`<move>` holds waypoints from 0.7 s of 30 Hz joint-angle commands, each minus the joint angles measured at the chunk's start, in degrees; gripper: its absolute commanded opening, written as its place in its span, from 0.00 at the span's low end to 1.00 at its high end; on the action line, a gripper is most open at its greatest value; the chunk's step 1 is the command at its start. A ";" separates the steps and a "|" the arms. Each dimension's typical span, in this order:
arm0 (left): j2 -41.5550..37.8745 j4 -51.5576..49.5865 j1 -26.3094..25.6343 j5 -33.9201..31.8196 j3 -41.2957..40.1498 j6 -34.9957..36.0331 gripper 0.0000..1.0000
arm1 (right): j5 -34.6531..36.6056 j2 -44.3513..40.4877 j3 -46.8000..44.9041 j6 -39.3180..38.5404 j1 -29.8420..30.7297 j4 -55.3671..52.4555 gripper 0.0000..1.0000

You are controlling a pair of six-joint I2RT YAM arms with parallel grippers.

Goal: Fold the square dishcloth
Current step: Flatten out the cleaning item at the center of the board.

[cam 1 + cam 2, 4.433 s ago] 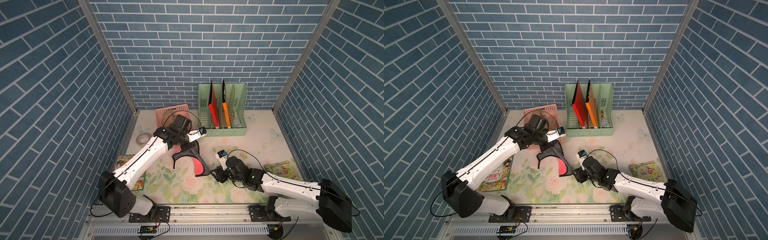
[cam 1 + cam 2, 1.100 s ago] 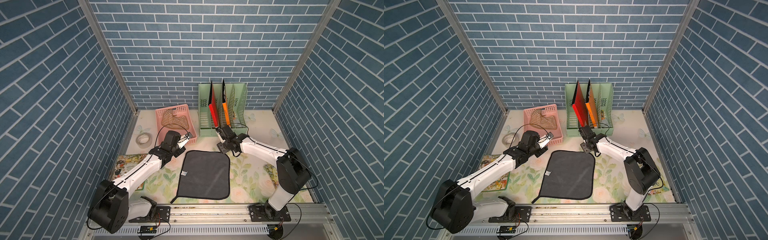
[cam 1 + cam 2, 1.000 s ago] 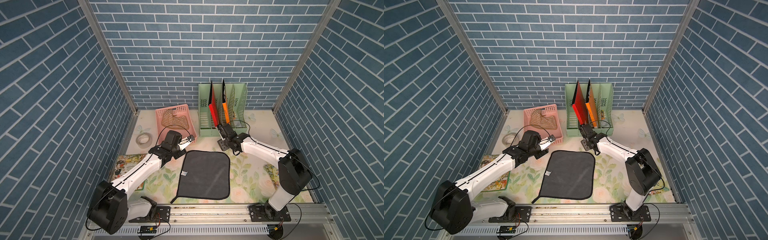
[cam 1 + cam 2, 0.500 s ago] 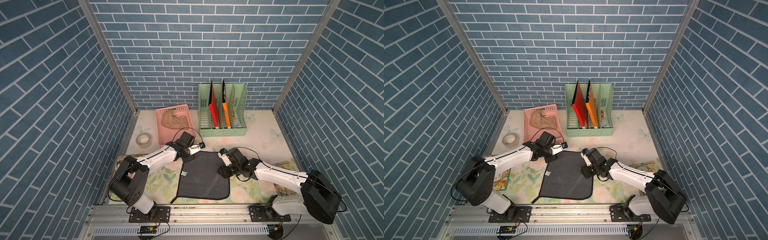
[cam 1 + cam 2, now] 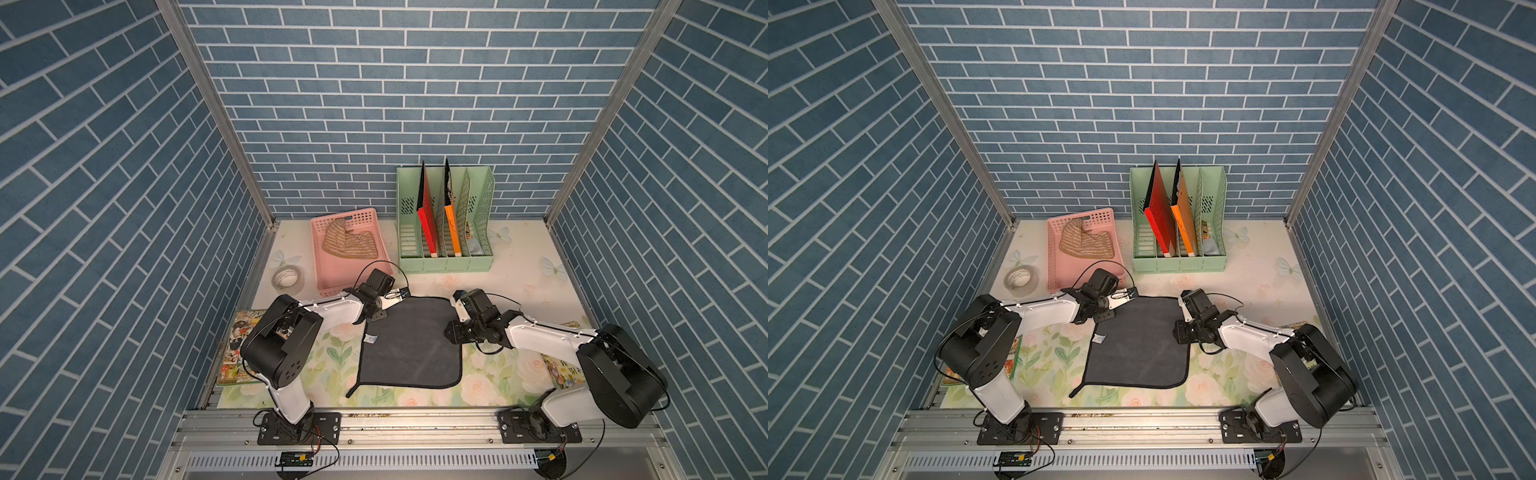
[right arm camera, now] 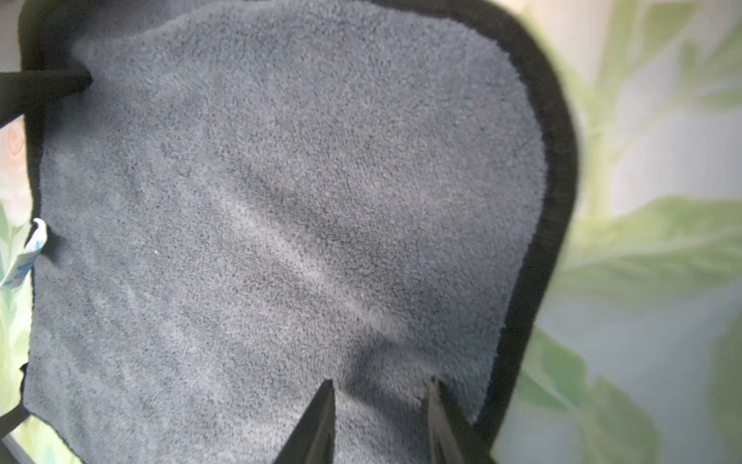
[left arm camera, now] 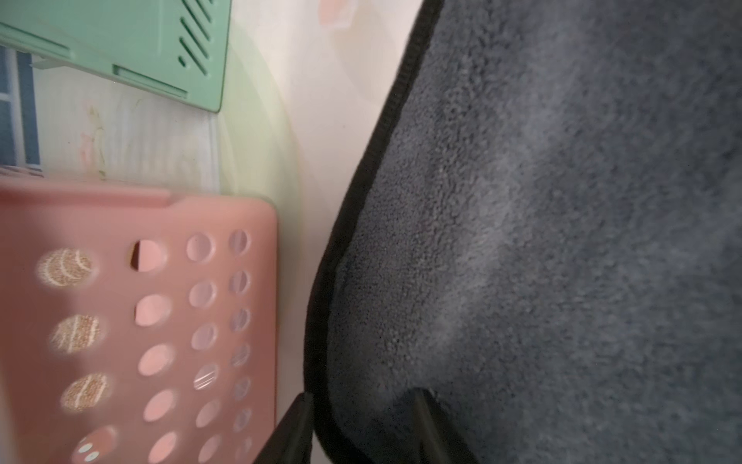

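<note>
Left end effector [image 7: 361,426] is part open at the dishcloth's hem. One tip sits on the fuzzy gray side and one just outside the black hem, with the hem lying loose between them. Right end effector [image 6: 379,422] is part open too. Both its tips are on the gray fuzz near the hem, and a little bump of cloth stands up between them.

In both top views the dishcloth lies spread out on the flowery tabletop [image 5: 519,270], in the lower middle of the frame. It is just below the pink basket [image 5: 345,276] and the green file rack [image 5: 444,264]. The left end effector is at its upper left corner. The right one is on its right edge, near the upper right corner.

I think the first fold is just starting: the corners are not grabbed yet. Next, both arms should grip one edge together and carry it over to the opposite edge, holding tight so the cloth does not slip or wrinkle.
</note>
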 commanded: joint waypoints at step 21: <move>-30.00 -54.82 -8.52 29.64 -9.13 6.40 0.54 | 21.44 -13.29 1.14 19.81 40.29 -27.38 0.57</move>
